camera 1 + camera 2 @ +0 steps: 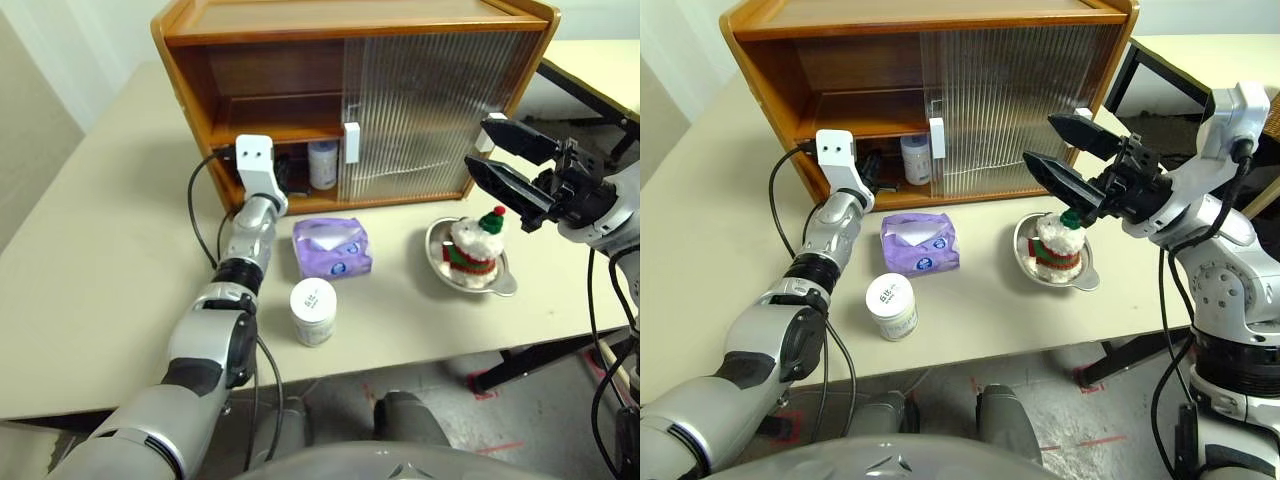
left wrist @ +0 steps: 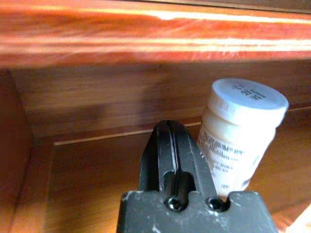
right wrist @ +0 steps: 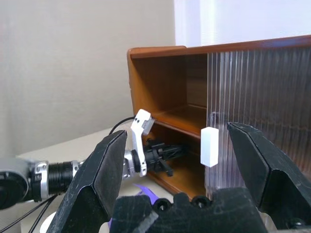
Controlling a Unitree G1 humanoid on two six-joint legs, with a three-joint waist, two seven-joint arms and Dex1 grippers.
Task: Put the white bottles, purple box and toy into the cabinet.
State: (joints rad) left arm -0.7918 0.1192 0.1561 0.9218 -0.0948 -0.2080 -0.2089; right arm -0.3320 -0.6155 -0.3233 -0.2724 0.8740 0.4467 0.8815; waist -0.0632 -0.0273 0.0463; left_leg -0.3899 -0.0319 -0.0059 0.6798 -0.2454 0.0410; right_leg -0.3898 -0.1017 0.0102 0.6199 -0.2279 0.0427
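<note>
Left gripper [image 2: 171, 145] pinched shut, empty — inside wooden cabinet [image 1: 250, 40] lower shelf, beside squat white plastic jar [image 2: 240, 131]. Right gripper [image 1: 497, 152] spread wide, empty — frame right.

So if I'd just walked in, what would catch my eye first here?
Probably the wooden cabinet on the table, its door slid aside, with the left gripper shut and empty inside the lower shelf beside a white bottle. In front lie the purple box and another white bottle. To the right, the open right gripper hangs above the toy sitting in a steel bowl.
</note>
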